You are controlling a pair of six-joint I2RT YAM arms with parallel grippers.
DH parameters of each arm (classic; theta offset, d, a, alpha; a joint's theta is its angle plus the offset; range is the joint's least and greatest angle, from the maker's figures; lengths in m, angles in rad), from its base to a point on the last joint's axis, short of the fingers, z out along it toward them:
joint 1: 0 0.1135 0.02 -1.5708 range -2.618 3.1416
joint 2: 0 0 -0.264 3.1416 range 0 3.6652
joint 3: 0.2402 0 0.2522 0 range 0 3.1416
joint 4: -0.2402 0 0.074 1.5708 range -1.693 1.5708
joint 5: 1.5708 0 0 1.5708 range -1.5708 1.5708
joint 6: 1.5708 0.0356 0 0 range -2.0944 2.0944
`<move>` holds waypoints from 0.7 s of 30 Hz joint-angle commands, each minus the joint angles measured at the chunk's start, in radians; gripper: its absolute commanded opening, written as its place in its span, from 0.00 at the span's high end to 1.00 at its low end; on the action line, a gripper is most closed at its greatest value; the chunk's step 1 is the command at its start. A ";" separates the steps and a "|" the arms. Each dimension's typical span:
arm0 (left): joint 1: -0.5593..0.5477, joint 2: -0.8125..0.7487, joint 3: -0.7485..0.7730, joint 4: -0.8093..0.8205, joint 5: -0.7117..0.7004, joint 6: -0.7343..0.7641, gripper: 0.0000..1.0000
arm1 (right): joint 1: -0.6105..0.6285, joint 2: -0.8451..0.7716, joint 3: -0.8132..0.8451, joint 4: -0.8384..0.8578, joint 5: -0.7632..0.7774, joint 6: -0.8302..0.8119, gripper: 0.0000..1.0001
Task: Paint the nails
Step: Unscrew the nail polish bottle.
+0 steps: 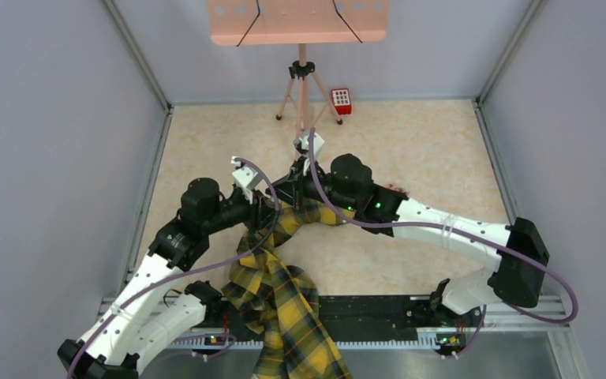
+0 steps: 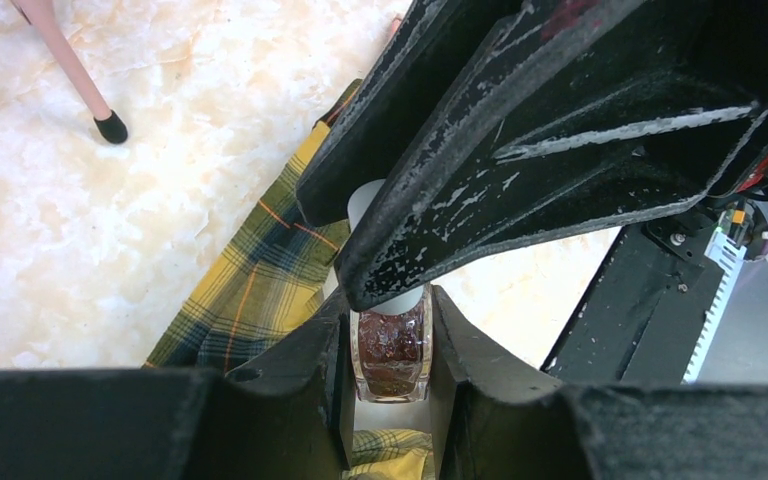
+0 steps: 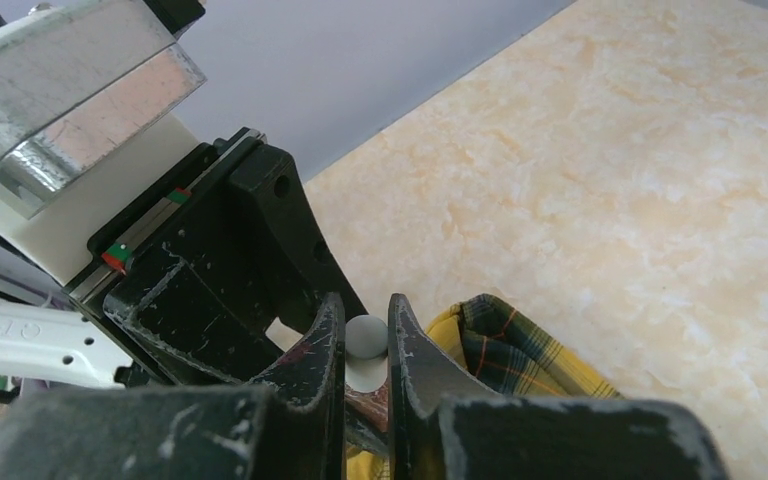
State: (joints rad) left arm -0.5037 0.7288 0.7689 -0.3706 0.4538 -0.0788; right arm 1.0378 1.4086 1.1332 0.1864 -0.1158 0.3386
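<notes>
Marbled bench (image 1: pixel 426 150), opening step: polish bottle (image 2: pixel 392 360) clamped in left gripper (image 2: pixel 388 312), cap (image 3: pixel 365 338) at its 12 o'clock pinched in right gripper (image 3: pixel 365 318); needs unscrewing next.

Our left arm (image 1: pixel 158 268) comes in from left of plaid sleeve (image 1: pixel 280 300), elbow bent. Our left gripper (image 2: pixel 390 345) clamped on nail polish bottle (image 2: pixel 391 365) above sleeve. Our right arm (image 1: pixel 442 225) reaches in from right of sleeve. Our right gripper (image 3: pixel 366 340) pinched on white cap (image 3: pixel 364 348), crossing above left fingers.
</notes>
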 commanded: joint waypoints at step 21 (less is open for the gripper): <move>0.017 -0.053 0.032 0.176 0.618 -0.065 1.00 | 0.007 -0.151 -0.032 -0.007 -0.572 -0.214 1.00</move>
State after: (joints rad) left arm -0.4870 0.6827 0.7704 -0.3107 0.9333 -0.1066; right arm 1.0355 1.2758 1.1137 0.1501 -0.5270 0.1493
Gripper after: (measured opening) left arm 0.317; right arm 0.081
